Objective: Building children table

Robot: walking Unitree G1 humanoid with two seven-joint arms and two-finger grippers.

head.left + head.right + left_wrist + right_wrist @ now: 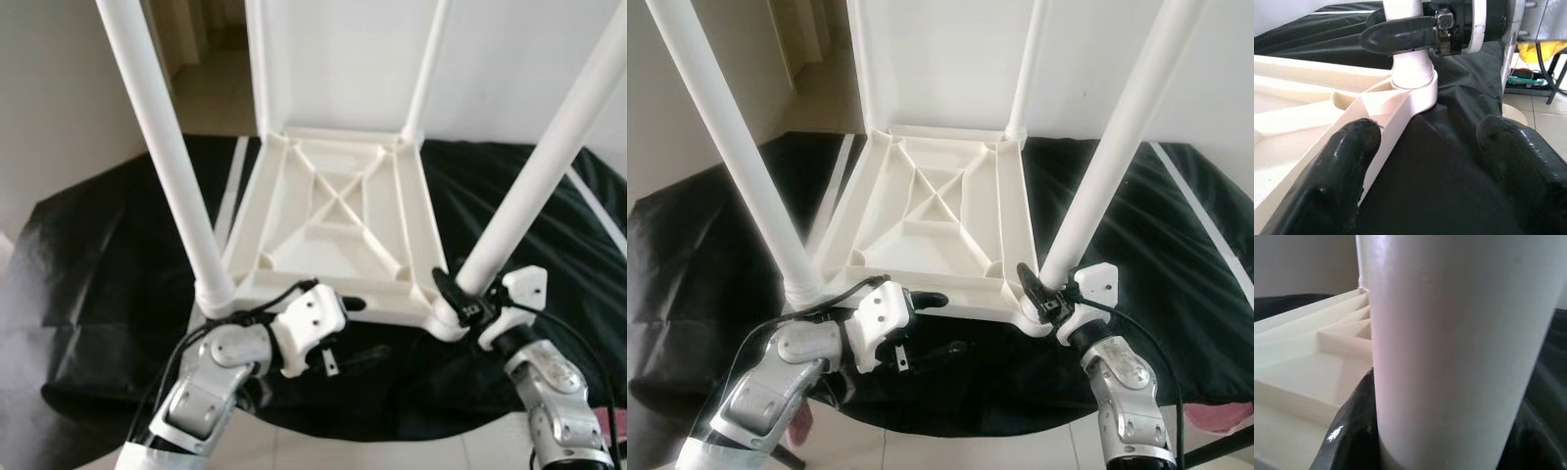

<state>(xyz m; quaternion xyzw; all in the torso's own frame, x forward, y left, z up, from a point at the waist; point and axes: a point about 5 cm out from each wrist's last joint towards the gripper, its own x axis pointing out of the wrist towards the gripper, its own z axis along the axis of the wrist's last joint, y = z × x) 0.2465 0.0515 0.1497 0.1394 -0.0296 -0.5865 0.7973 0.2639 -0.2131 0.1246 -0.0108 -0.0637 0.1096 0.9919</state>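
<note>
The white plastic tabletop (333, 220) lies upside down on a black sheet (98, 264) spread over the surface it rests on, its ribbed underside facing up with a cross-shaped brace in the middle. Four white legs rise from its corners: the near-left leg (167, 147) and near-right leg (549, 157) stand at the corners closest to the robot and lean outward, while the two far legs (257, 69) stand at the far corners against a pale wall. The right gripper (462, 297) is at the near-right corner of the tabletop, its black fingers closed around the base of the near-right leg just above the socket; in the right wrist view the leg (1459, 347) is flanked by dark fingertips (1349, 431) pressed against it. The left gripper (343, 333) sits along the near edge of the tabletop, near its middle, its fingers spread apart with the edge of the tabletop (1386, 122) and the black sheet between them, one finger (1337, 181) touching the plastic rim.
</note>
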